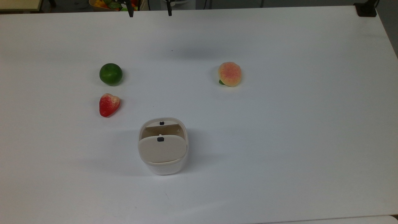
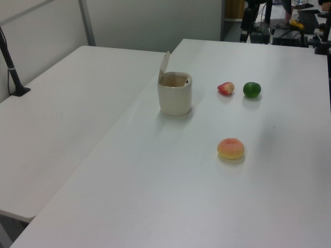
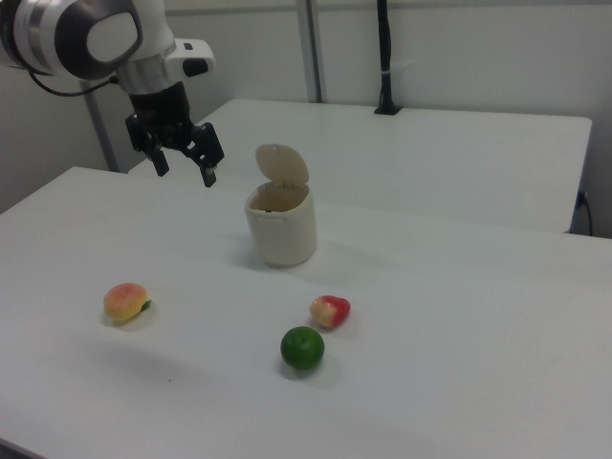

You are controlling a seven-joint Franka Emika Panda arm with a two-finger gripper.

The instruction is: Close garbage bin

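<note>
The garbage bin (image 1: 163,155) is a small white rounded bin near the table's front middle in the top view. Its beige lid (image 1: 162,149) with a small black button stands raised on its hinge, and the mouth is open. The left view shows the bin (image 2: 175,95) with the lid upright at its left rim, and the right view shows the bin (image 3: 281,229) with the lid tilted up behind. My gripper (image 3: 185,164) hangs open in the air, well left of the bin in the right view, holding nothing. Its two fingertips (image 1: 131,14) poke in at the top view's upper edge.
On the white table (image 1: 279,124) lie a green lime (image 1: 110,74), a red strawberry (image 1: 108,105) and a peach (image 1: 229,73). A black post base (image 1: 367,9) sits at the far right corner. A second table (image 2: 62,103) adjoins on the left view's left.
</note>
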